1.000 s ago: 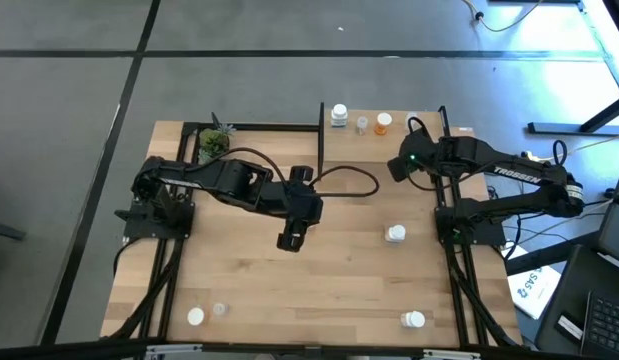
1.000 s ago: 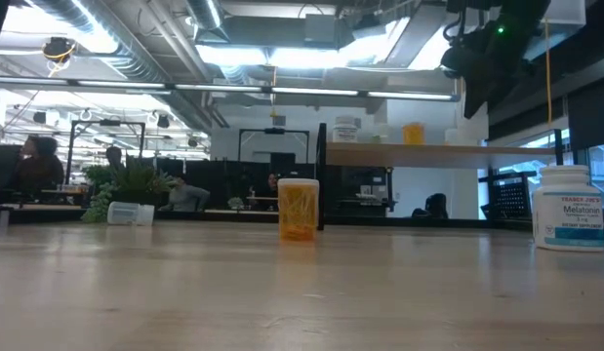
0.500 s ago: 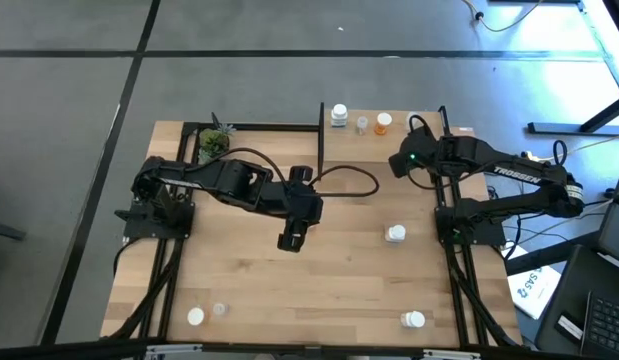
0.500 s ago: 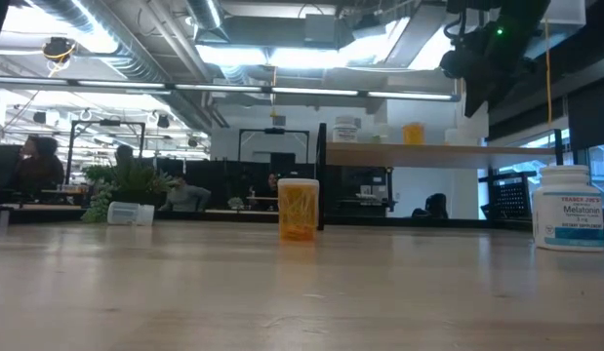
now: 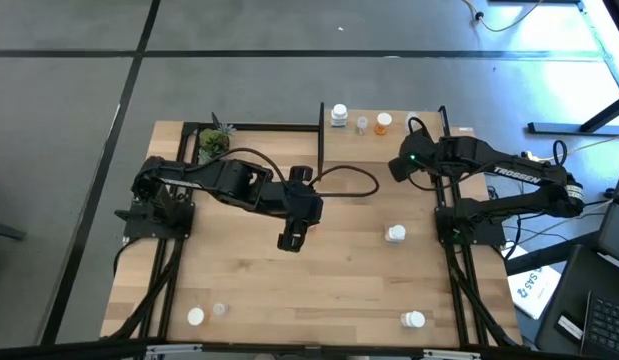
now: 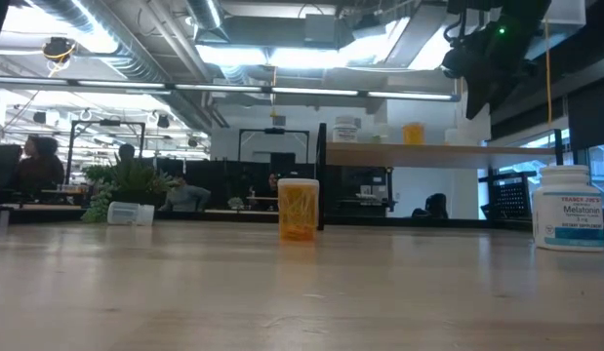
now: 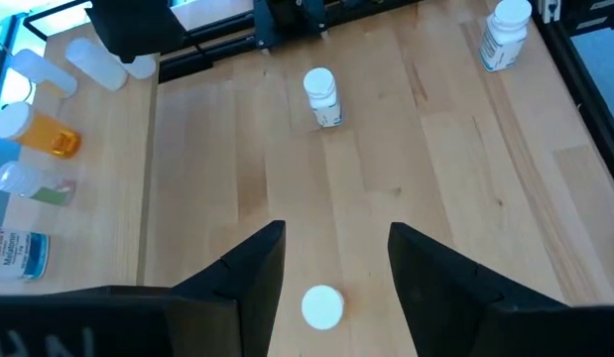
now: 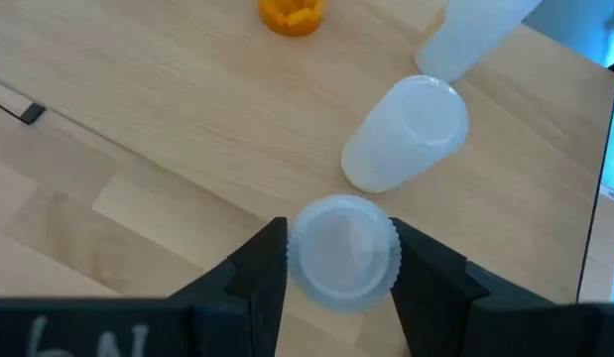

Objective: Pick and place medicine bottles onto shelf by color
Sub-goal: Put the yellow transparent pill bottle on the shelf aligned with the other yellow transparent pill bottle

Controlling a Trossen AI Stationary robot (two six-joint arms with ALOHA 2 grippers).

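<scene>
The shelf stands at the table's far edge with a white bottle, a clear one and an orange one on it. My right gripper hangs over the shelf's right part, shut on a clear bottle. A frosted bottle stands just beyond it. My left gripper hovers open over the table's middle. Far below its fingers stands a white-topped bottle, which it does not touch. My right gripper pinches the clear bottle's ribbed cap between its two fingers, one on each side. The fingers slant down from above. The cap hides the bottle's body, so whether its base rests on the shelf does not show.
White bottles stand on the table at mid right, near right and near left, beside a clear one. An orange bottle shows in the low view. A potted plant sits far left. Black posts flank the shelf.
</scene>
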